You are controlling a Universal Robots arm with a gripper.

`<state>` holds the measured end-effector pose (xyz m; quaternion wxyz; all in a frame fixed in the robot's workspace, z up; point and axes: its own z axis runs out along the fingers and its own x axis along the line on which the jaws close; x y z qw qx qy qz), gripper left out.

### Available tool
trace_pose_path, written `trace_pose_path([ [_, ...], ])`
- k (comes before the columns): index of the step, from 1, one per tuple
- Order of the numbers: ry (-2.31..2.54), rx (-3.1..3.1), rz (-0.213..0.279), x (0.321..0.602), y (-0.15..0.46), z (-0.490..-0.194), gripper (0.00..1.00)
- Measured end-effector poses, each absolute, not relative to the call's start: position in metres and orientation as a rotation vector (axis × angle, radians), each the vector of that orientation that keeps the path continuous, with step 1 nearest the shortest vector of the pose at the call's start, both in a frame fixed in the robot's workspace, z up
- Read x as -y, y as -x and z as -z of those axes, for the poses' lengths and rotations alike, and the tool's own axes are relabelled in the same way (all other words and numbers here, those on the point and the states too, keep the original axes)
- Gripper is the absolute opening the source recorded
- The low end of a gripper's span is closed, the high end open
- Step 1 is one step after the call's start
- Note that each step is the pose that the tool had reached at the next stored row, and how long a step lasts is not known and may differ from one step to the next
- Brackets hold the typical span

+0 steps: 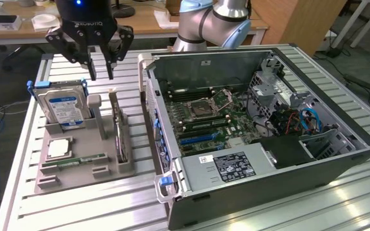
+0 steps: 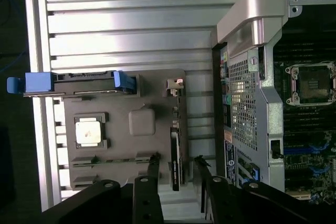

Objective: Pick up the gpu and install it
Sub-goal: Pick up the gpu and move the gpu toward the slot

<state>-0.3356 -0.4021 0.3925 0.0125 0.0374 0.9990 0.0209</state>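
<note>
The gpu [image 1: 118,132] stands on its edge in a slot of the grey holder [image 1: 82,166], its silvery bracket end [image 1: 113,96] pointing up. In the wrist view the gpu [image 2: 176,156] appears edge-on as a thin dark strip. My gripper [image 1: 101,76] hangs open above the far end of the card, not touching it. In the wrist view the two black fingertips [image 2: 154,160] straddle the card's line with a gap on each side, and my gripper [image 2: 177,161] is empty.
On the holder [image 2: 157,108] are a silver hard drive with a blue label [image 1: 63,103], a CPU [image 1: 59,147] and a memory stick [image 1: 75,161]. The open computer case [image 1: 256,130] with its motherboard lies close on the exterior view's right. The slatted table [image 1: 75,207] surrounds them.
</note>
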Motion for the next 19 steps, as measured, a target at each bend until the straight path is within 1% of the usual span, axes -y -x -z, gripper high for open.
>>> trace_pose_path([
  [1, -0.117, -3.114, -0.065, 0.402, 0.336, -0.392, 0.42],
  [11, 0.018, -3.121, -0.066, 0.404, 0.336, -0.39, 0.42],
  [19, 0.035, -3.122, -0.066, 0.416, 0.336, -0.38, 0.42],
])
